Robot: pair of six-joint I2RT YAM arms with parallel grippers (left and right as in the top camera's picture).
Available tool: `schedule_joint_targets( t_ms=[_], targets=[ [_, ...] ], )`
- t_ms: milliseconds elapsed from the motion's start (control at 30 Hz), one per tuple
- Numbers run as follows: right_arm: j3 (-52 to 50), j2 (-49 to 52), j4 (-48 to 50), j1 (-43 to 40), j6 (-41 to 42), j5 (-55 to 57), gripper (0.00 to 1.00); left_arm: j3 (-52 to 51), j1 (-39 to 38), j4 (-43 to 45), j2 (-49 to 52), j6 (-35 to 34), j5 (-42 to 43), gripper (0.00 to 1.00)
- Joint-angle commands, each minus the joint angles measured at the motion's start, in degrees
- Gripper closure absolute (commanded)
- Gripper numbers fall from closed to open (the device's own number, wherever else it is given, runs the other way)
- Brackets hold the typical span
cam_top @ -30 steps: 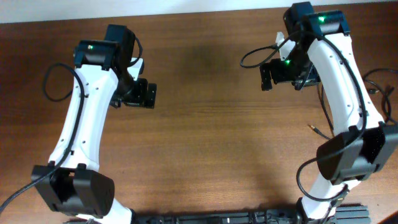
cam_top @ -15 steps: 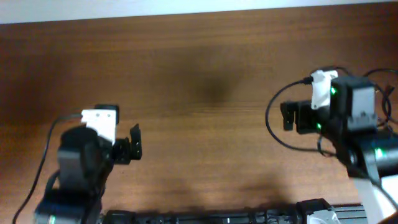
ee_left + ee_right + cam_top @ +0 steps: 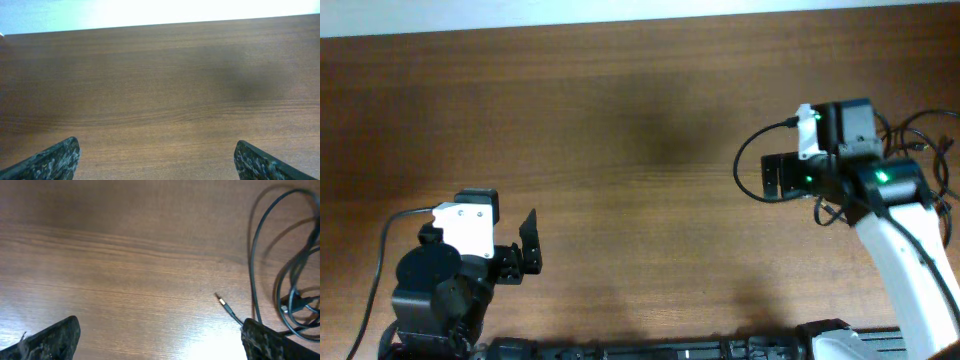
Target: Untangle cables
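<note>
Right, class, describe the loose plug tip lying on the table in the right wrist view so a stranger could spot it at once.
Start at the brown wooden table and look to its right side, where thin dark cables loop in a loose tangle. Just left of those loops lies the plug tip: short, straight and pale-ended on bare wood, not curved like its neighbours.

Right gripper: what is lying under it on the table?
Mostly bare table. Near one finger, black cables loop, with one plug lying free. The finger hides where they continue.
</note>
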Motion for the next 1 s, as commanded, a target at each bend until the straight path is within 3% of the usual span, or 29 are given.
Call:
schedule_joint_targets(
  t_ms=[0,167,500,633,733,967],
  targets=[
    [-0.46,7.54,0.02,0.11,0.66,0.68,0.01,-0.48,0.2,0.02,-0.17,0.9,-0.76,0.01],
    [-0.5,8.81,0.22,0.11,0.63,0.68,0.02,-0.48,0.2,0.02,-0.17,0.9,-0.76,0.01],
    [-1.03,-13.66,-0.02,0.11,-0.17,0.74,0.01,-0.48,0.2,0.02,-0.17,0.9,-0.76,0.01],
    [-10.4,-27.47,11.69,0.11,-1.09,0.7,0.02,-0.48,0.2,0.02,-0.17,0.9,-0.76,0.01],
    [-23.23,-38.25,24.72,0.13,-1.05,0.57,0.01,-0.48,0.2,0.02,-0.17,0.9,-0.76,0.01],
    [-48.11,-51.15,54.12,0.22,-1.03,0.26,0.02,-0.48,0.2,0.02,-0.17,0.9,-0.76,0.01]
  ],
)
